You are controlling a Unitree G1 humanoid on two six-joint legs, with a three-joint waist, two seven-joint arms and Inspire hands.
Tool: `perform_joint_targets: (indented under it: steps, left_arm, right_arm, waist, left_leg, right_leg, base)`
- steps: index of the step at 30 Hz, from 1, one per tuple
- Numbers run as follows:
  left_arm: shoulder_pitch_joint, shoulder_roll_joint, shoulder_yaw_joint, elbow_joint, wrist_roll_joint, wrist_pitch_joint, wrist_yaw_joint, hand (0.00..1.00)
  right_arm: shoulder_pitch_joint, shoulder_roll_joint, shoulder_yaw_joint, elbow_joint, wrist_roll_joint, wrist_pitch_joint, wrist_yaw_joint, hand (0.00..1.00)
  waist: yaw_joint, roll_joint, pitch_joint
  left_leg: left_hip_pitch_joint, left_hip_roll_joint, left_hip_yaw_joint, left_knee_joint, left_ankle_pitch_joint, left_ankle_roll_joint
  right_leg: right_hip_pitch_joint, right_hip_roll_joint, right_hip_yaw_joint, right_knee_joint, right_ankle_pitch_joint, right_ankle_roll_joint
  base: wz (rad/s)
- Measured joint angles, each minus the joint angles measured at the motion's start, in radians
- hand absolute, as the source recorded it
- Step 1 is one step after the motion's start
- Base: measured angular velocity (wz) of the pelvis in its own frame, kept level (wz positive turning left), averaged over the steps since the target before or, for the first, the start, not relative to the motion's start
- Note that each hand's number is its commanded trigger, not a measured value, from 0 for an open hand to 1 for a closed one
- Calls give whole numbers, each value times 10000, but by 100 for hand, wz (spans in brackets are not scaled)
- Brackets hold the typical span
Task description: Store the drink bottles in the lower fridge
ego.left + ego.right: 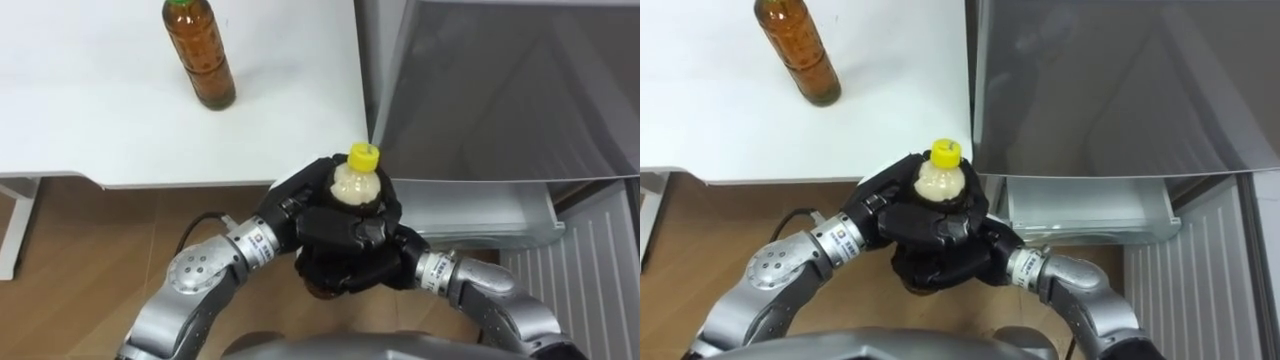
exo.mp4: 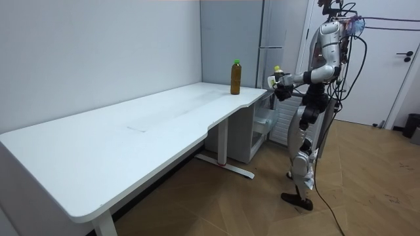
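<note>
— What was the room like?
— A long white desk (image 2: 131,124) ran along the wall, with the grey fridge (image 1: 500,90) just past its end. The robot stood on the wood floor (image 1: 100,260) at that end. The fridge's lower drawer (image 1: 470,215) was pulled out, just beside the desk's right edge.
— And the drinks?
— A tea bottle (image 1: 200,50) stood upright on the desk, back from the front edge, with nothing touching it. A yellow-capped bottle (image 1: 357,183) was off the desk, held upright just before the front edge, left of the drawer.
— Held how?
— The left hand (image 1: 298,205) and the right hand (image 1: 360,262) both had their fingers curled round it, overlapping.
— What could go wrong?
— The release, I'd judge. If one hand let go before the other gripped firmly, the bottle could slip and drop. Swung right too low, it might also strike the drawer's rim.
</note>
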Motion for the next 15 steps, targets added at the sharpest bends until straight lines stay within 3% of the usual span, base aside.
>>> perform_joint_targets:
  steps: [6, 15]
  left_arm:
    - [-108, -4, 203, 0, 91, -35, 6, 0]
    - [-458, -14, 552, -220, 477, -198, 158, 0]
  right_arm:
    - [18, 76, 184, -1, 334, 39, 111, 100]
    - [15, 269, 324, -7, 1238, 41, 689, 100]
  waist:
    - [-3, -59, 31]
    - [49, -59, -5]
  left_leg:
    - [-6, 1, -31, -16, 0, 0]
    - [-63, -3, -47, 47, 0, 0]
  right_leg:
    - [-6, 2, -32, -2, 0, 0]
    - [-23, -7, -58, 8, 0, 0]
  base:
    - [0]
    - [0]
